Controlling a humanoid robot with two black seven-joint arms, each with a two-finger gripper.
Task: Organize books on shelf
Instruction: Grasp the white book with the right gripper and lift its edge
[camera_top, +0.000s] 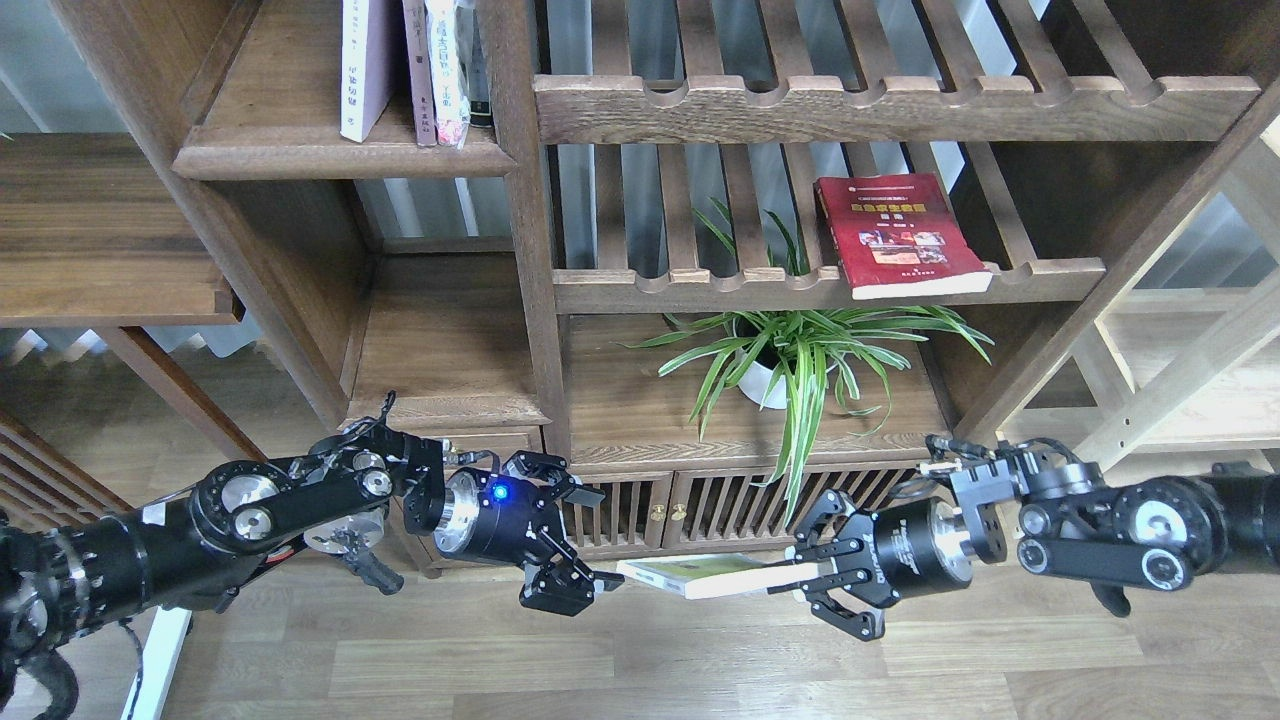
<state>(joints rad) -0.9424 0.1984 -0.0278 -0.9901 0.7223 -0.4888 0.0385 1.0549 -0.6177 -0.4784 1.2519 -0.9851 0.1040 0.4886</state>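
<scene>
Head view: right hand (800, 585) clamped on one end of yellow-green book (700, 576), held flat and low above floor, free end just beside left hand (575, 540), spread wide. Likely light, bendy, glossy; best gripped near spine. Red book (900, 235) lay on slatted rack; shelf (300, 150) carried lavender book (362, 70) upright among others
</scene>
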